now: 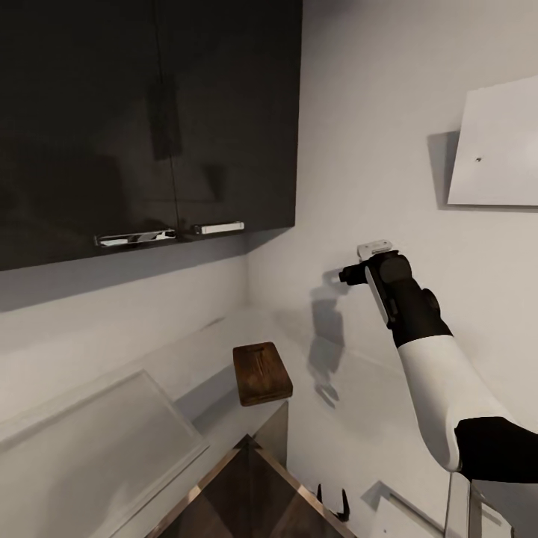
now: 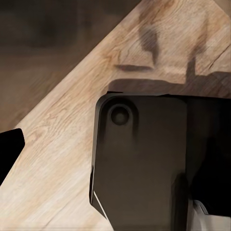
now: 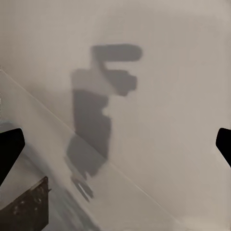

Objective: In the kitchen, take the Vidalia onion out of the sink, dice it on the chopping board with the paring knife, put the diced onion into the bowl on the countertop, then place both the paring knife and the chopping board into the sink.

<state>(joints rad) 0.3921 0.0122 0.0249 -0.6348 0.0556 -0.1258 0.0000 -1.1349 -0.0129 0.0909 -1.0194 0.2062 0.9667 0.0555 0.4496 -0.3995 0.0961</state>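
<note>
The white wall (image 1: 373,90) takes up most of the head view, meeting a second wall in a corner behind the chopping board (image 1: 261,373). Above and left of the board hangs a glossy dark wall cabinet (image 1: 142,112) with two chrome bar handles (image 1: 134,237) along its lower edge. A flat white panel (image 1: 497,149) is fixed to the wall up and to the right of the board, casting a shadow on its left side. The pale surface (image 1: 97,433) stretches away to the left of the board, which lies flat in the corner, dark brown and rounded, its slot handle towards the far wall. The right arm (image 1: 426,373) rises to the right of the board, white at the forearm and black at the wrist, reaching towards the wall, where its shadow falls between arm and board. In the right wrist view the right gripper (image 3: 115,144) stands wide, one dark fingertip (image 3: 9,149) at each edge of the picture, nothing between them, facing the wall with the arm's shadow; a corner of the board (image 3: 29,202) shows low in that picture. In the left wrist view the left gripper's one visible fingertip (image 2: 9,149) hangs over a light wooden floor (image 2: 57,159) beside a dark part of the robot's body (image 2: 144,163); I cannot tell how wide the left gripper stands. Below the board in the head view, two small dark prongs (image 1: 332,502) stick up near the picture's lower edge.
</note>
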